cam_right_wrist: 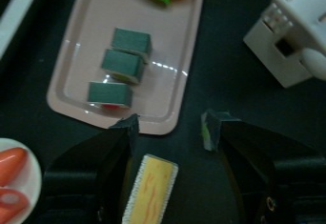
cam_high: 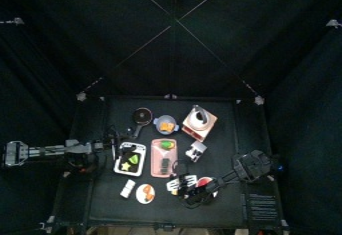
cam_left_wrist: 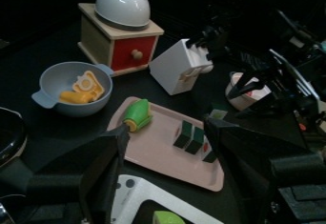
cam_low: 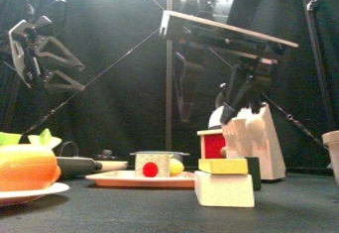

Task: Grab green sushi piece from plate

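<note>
1. A toy corn cob with a green husk lies on the plate (cam_left_wrist: 163,156), at the end toward the back of the counter (cam_left_wrist: 51,137). Nothing is touching it.
2. The plate is long and salmon-pink. In the top view it runs front to back near the middle of the counter, with the corn cob (cam_high: 166,144) at its far end.
3. Three darker teal sushi pieces (cam_right_wrist: 124,64) sit in a row on the same plate, apart from the corn cob and nearer the front end.
4. The right gripper (cam_right_wrist: 170,132) hangs over the plate's front end. Its jaws are spread apart and hold nothing, and a yellow block (cam_right_wrist: 152,188) lies on the counter below them.
5. The left gripper (cam_left_wrist: 173,147) is released, its jaws wide apart. It looks across the plate from the side where the white square dish (cam_high: 130,158) stands.
6. Just beyond the plate's far end are a blue bowl (cam_left_wrist: 67,85) with yellow contents, a wooden box (cam_left_wrist: 121,39) topped by a white teapot (cam_left_wrist: 124,1), and a white block (cam_left_wrist: 178,66).
</note>
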`<control>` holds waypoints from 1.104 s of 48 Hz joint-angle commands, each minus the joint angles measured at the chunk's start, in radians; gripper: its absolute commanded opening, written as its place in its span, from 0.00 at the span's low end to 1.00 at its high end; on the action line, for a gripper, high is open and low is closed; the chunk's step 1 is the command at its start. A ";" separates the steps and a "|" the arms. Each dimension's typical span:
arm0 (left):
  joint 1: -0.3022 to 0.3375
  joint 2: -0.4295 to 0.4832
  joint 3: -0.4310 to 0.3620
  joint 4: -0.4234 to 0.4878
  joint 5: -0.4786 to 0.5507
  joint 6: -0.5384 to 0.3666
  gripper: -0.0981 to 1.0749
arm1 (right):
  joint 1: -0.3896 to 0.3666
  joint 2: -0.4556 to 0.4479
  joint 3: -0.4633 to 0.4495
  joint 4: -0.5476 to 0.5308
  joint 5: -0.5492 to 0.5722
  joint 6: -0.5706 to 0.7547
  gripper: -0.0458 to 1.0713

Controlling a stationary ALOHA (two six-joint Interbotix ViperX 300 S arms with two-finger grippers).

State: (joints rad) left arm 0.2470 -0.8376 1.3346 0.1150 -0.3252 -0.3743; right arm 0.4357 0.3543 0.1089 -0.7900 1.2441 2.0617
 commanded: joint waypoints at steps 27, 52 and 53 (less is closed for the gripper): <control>-0.002 0.002 -0.014 0.003 -0.005 0.002 0.90 | -0.285 0.015 -0.129 0.112 -0.144 -0.413 0.86; -0.002 0.002 -0.015 0.003 -0.005 0.002 0.90 | -0.330 0.015 -0.067 0.241 -0.293 -0.453 0.86; -0.002 0.002 -0.015 0.003 -0.005 0.002 0.90 | -0.331 0.014 -0.064 0.241 -0.298 -0.453 0.86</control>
State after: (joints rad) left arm 0.2470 -0.8360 1.3346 0.1166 -0.3252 -0.3743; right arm 0.1135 0.3942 0.0491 -0.5522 0.9603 1.6107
